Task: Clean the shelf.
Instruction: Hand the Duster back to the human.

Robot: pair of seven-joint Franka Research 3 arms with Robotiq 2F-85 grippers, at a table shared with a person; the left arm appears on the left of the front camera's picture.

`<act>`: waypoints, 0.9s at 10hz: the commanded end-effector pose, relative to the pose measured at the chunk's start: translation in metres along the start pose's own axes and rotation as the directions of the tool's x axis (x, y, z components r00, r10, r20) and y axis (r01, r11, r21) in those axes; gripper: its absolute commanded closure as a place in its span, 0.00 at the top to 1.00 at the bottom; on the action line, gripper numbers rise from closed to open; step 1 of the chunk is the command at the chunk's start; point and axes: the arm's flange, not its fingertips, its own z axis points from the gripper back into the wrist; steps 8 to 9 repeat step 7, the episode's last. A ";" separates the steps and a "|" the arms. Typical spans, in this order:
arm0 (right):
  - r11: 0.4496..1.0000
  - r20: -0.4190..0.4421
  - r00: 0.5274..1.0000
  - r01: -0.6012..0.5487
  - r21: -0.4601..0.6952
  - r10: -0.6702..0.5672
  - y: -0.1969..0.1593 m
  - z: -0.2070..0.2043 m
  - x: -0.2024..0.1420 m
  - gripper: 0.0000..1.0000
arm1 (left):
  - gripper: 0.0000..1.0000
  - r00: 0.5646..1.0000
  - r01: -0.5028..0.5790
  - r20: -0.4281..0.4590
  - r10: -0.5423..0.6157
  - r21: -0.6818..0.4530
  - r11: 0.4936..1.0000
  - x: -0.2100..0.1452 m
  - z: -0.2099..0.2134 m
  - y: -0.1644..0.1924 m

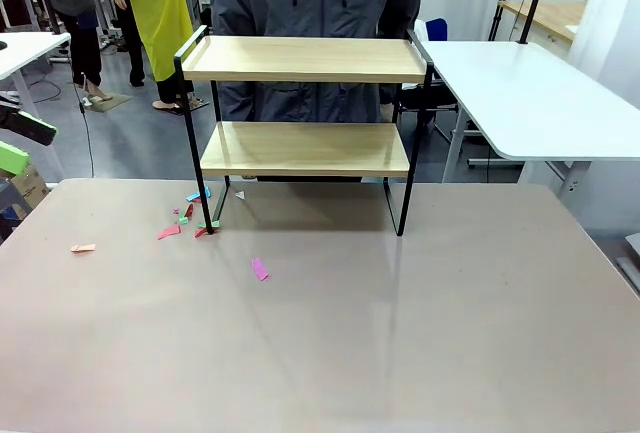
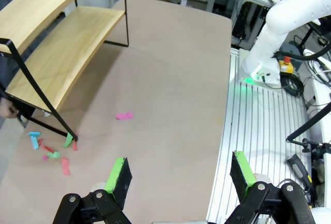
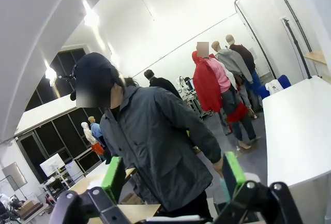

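The shelf [image 1: 305, 118] stands empty at the tabletop's [image 2: 170, 94] far edge, ahead and up-left of the left hand [image 2: 178, 180], its boards running crosswise. Paper scraps [image 2: 51, 151] lie by its near leg. The left hand, released, looks nearer; the right hand [image 3: 173, 177], also released, points at the person [image 3: 155, 146].

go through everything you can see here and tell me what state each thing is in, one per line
shelf: upright on the table, both boards bare
paper scraps: scattered on the table by the shelf's left front leg
pink scrap: lying flat, apart from the rest
left gripper: open, holding nothing
right gripper: open, holding nothing
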 end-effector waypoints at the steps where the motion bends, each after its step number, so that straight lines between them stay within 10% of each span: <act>1: 1.000 0.009 1.000 -0.011 -0.019 0.011 0.002 -0.001 0.000 1.00 | 1.00 1.000 0.019 0.020 -0.018 -0.008 1.000 0.002 0.000 0.000; 9: 1.000 0.009 1.000 -0.011 -0.019 0.011 0.002 -0.001 0.000 1.00 | 1.00 1.000 0.019 0.020 -0.018 -0.008 1.000 0.002 0.000 0.000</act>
